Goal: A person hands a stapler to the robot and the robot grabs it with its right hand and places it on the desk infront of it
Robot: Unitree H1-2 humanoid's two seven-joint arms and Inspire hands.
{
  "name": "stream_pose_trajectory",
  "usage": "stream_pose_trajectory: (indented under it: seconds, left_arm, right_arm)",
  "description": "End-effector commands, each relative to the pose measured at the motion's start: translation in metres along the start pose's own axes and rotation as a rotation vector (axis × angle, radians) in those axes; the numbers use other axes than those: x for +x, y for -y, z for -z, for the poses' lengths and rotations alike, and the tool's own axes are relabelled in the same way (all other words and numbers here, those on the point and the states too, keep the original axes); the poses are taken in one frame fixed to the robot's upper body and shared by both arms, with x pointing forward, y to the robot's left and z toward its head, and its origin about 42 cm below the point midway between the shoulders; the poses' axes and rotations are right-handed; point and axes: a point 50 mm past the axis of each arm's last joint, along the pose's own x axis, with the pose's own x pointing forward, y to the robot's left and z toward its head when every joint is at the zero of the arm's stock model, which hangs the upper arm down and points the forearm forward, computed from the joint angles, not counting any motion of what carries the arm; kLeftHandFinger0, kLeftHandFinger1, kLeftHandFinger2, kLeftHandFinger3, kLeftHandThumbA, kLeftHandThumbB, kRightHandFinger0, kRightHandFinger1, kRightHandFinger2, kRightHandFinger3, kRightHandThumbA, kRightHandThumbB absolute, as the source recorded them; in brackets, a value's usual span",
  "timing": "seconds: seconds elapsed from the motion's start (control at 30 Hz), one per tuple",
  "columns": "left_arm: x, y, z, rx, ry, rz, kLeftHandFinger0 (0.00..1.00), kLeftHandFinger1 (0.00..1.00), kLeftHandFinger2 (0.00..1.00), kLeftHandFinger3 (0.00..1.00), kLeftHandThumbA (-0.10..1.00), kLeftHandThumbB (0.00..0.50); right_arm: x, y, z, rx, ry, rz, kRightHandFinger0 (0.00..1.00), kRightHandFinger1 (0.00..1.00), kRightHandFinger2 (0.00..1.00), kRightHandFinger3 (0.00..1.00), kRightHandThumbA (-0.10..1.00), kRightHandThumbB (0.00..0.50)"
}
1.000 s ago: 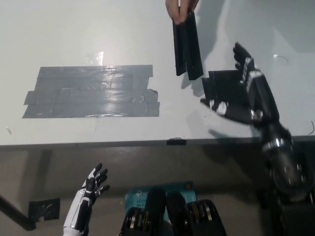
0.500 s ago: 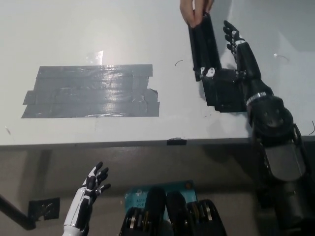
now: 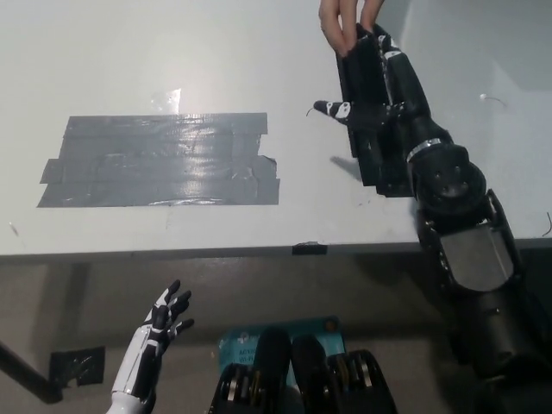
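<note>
A person's hand [image 3: 343,21] at the top edge holds the black stapler [image 3: 360,73] by its far end, hanging lengthwise over the white desk [image 3: 216,60]. My black right hand [image 3: 384,95] lies along the stapler's right side. Its fingers [image 3: 395,62] stretch up beside the stapler and its thumb sticks out to the left under the stapler's near end. The fingers are not wrapped around it. My white left hand [image 3: 155,341] rests open below the desk's front edge at the lower left.
A large patch of grey tape [image 3: 159,159] covers the desk's left middle. A black tape patch [image 3: 390,168] lies under my right wrist. The desk's front edge [image 3: 259,252] runs across the picture.
My right hand has moved up and left, from beside the stapler to flat against it, with the thumb now under its near end. The person still holds the stapler, slightly further right.
</note>
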Motion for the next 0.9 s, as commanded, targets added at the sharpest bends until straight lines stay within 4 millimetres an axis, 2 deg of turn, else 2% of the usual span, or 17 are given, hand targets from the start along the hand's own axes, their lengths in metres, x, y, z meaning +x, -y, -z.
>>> stream_pose_trajectory:
  seconds: [0.0, 0.03, 0.07, 0.1, 0.13, 0.17, 0.23, 0.3, 0.47, 0.53, 0.6, 0.67, 0.73, 0.8, 0.87]
  left_arm:
    - [0.004, -0.003, -0.011, 0.023, 0.046, 0.019, 0.92, 0.99, 0.97, 1.00, 1.00, 0.406]
    - [0.004, -0.003, -0.011, 0.024, 0.045, 0.019, 0.92, 0.99, 0.96, 1.00, 1.00, 0.406]
    - [0.004, -0.003, -0.011, 0.011, 0.050, 0.019, 0.92, 0.99, 0.96, 1.00, 1.00, 0.400]
    - [0.005, -0.003, -0.012, 0.012, 0.050, 0.018, 0.92, 0.98, 0.95, 1.00, 1.00, 0.407]
    - [0.005, -0.003, -0.011, 0.017, 0.050, 0.018, 0.91, 0.98, 0.94, 0.99, 1.00, 0.405]
    - [0.006, -0.003, -0.011, 0.019, 0.052, 0.018, 0.91, 0.98, 0.94, 0.98, 1.00, 0.409]
    - [0.006, -0.004, -0.010, 0.020, 0.051, 0.019, 0.90, 0.97, 0.93, 0.97, 1.00, 0.410]
    - [0.006, -0.004, -0.010, 0.028, 0.049, 0.018, 0.90, 0.97, 0.93, 0.96, 1.00, 0.413]
    - [0.008, -0.004, -0.011, 0.028, 0.048, 0.021, 0.91, 0.97, 0.93, 0.94, 1.00, 0.420]
    - [0.009, -0.004, -0.011, 0.033, 0.053, 0.023, 0.90, 0.96, 0.91, 0.92, 1.00, 0.427]
    - [0.010, -0.004, -0.012, 0.034, 0.057, 0.024, 0.89, 0.95, 0.91, 0.91, 1.00, 0.426]
    - [0.012, -0.005, -0.012, 0.035, 0.057, 0.024, 0.89, 0.95, 0.90, 0.91, 1.00, 0.432]
    - [0.013, -0.005, -0.012, 0.034, 0.059, 0.027, 0.89, 0.94, 0.89, 0.90, 1.00, 0.435]
    - [0.013, -0.005, -0.013, 0.046, 0.056, 0.032, 0.88, 0.95, 0.91, 0.91, 1.00, 0.447]
    - [0.014, -0.005, -0.013, 0.047, 0.056, 0.034, 0.88, 0.95, 0.91, 0.91, 1.00, 0.448]
  right_arm:
    - [0.022, 0.008, -0.024, -0.187, -0.099, 0.136, 0.23, 0.34, 0.43, 0.44, -0.05, 0.211]
    - [0.022, 0.009, -0.022, -0.203, -0.111, 0.142, 0.08, 0.23, 0.40, 0.42, -0.09, 0.227]
    - [0.023, 0.011, -0.018, -0.208, -0.123, 0.126, 0.00, 0.12, 0.39, 0.34, -0.10, 0.223]
    - [0.022, 0.013, -0.013, -0.229, -0.137, 0.114, 0.00, 0.15, 0.47, 0.38, -0.10, 0.222]
    - [0.021, 0.014, -0.009, -0.243, -0.149, 0.112, 0.00, 0.27, 0.67, 0.52, -0.10, 0.221]
    - [0.021, 0.015, -0.006, -0.260, -0.157, 0.110, 0.00, 0.33, 0.75, 0.62, -0.10, 0.221]
    - [0.018, 0.015, 0.000, -0.267, -0.172, 0.104, 0.01, 0.41, 0.80, 0.67, -0.10, 0.224]
    - [0.015, 0.015, 0.003, -0.270, -0.182, 0.097, 0.02, 0.45, 0.84, 0.72, -0.10, 0.208]
    - [0.012, 0.017, 0.004, -0.273, -0.182, 0.098, 0.03, 0.49, 0.88, 0.75, -0.10, 0.181]
    - [0.012, 0.019, 0.001, -0.258, -0.169, 0.100, 0.01, 0.49, 0.88, 0.75, -0.10, 0.172]
    - [0.011, 0.022, -0.004, -0.252, -0.152, 0.101, 0.00, 0.52, 0.93, 0.79, -0.10, 0.164]
    - [0.012, 0.024, -0.012, -0.268, -0.128, 0.107, 0.02, 0.52, 0.92, 0.80, -0.10, 0.163]
    - [0.012, 0.027, -0.030, -0.300, -0.083, 0.099, 0.00, 0.47, 0.87, 0.80, -0.10, 0.152]
    - [0.011, 0.030, -0.049, -0.336, -0.052, 0.074, 0.00, 0.46, 0.87, 0.86, -0.10, 0.135]
    - [0.011, 0.030, -0.059, -0.351, -0.029, 0.048, 0.00, 0.46, 0.86, 0.87, -0.10, 0.136]
